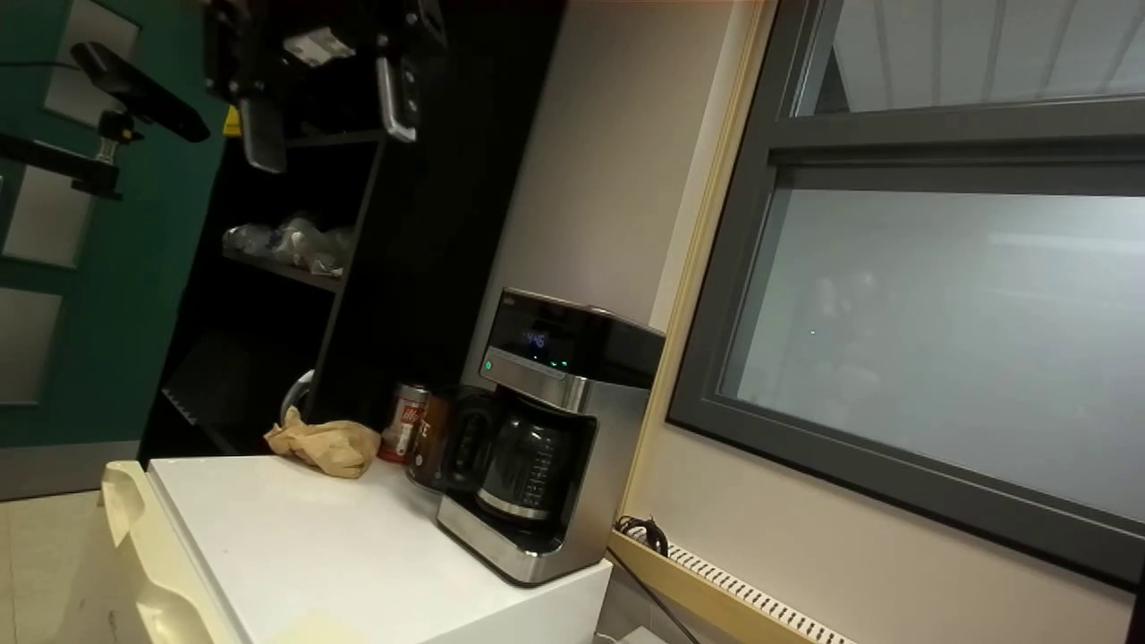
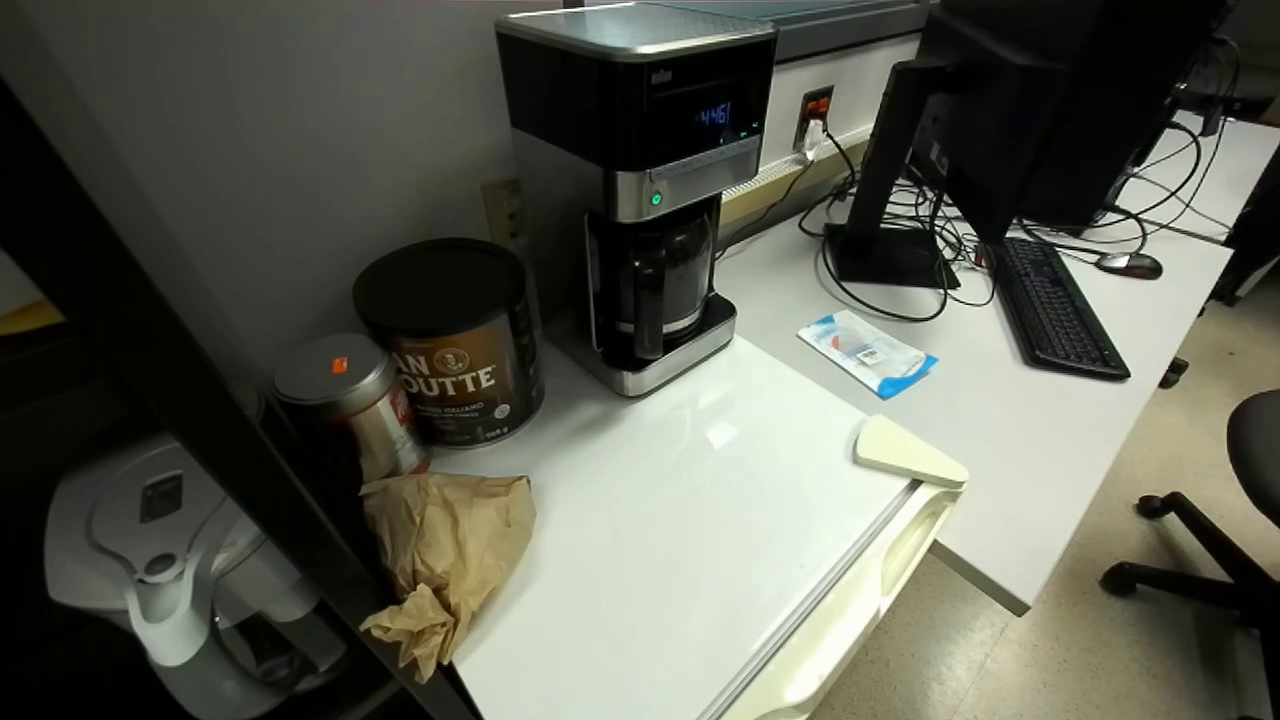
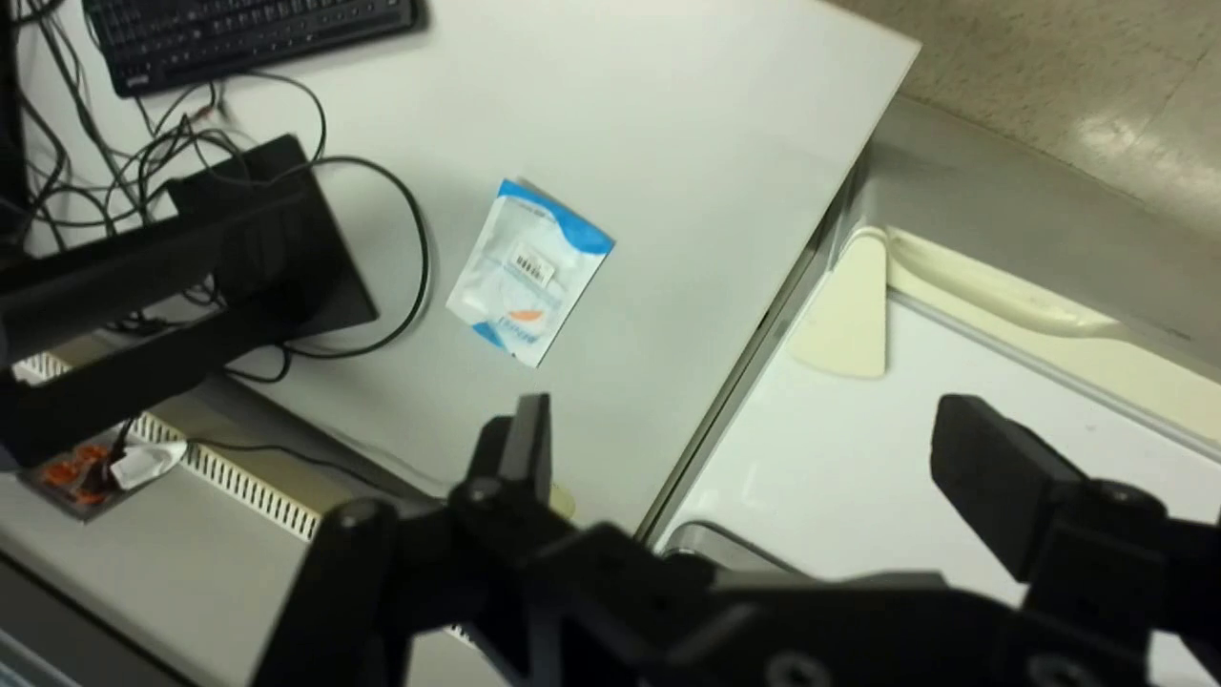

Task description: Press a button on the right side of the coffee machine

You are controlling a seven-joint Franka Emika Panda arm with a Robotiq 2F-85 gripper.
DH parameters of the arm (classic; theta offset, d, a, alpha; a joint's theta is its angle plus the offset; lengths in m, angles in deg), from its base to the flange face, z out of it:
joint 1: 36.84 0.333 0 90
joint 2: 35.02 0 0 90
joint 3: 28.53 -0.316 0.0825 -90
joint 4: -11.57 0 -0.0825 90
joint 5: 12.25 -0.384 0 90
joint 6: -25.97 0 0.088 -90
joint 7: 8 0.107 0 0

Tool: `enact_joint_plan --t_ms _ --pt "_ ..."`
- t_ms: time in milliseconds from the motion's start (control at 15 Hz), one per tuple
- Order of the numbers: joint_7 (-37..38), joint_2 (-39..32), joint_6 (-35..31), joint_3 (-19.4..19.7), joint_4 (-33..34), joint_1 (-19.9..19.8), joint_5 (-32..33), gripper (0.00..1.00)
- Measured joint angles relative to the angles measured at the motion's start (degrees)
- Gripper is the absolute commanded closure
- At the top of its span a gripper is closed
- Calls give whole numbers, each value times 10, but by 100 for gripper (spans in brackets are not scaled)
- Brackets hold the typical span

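The coffee machine [image 1: 617, 429] stands upright on a white cabinet top, with a black top, silver band and dark glass carafe. It also shows in an exterior view [image 2: 560, 90]. Its lit display [image 2: 714, 116] is on the black front, with small green lights at the right below it. A green-lit round button [image 2: 656, 199] is at the left end of the silver band. My gripper [image 1: 333, 150] is open and empty, high up and apart from the machine. In the wrist view the gripper [image 3: 744, 410] hides most of the machine; only a silver base corner [image 3: 730, 546] shows.
A large brown coffee can [image 2: 455, 370], a smaller silver-red can [image 2: 345, 400] and a crumpled paper bag [image 2: 455, 550] stand beside the machine. A desk with a packet [image 3: 531, 272], monitor stand [image 3: 277, 248], cables and keyboard [image 3: 248, 38] adjoins the cabinet. A window [image 1: 930, 340] is behind.
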Motion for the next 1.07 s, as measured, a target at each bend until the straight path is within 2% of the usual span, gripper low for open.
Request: enact_joint_plan --t_ms 267,600,667,1067 --pt "46 -75 -99 -4 34 0 53 54" --pt "120 -171 -198 -2 93 0 123 94" --pt "138 -188 -212 -1 107 0 140 98" --pt "255 -295 -275 10 209 6 235 99"
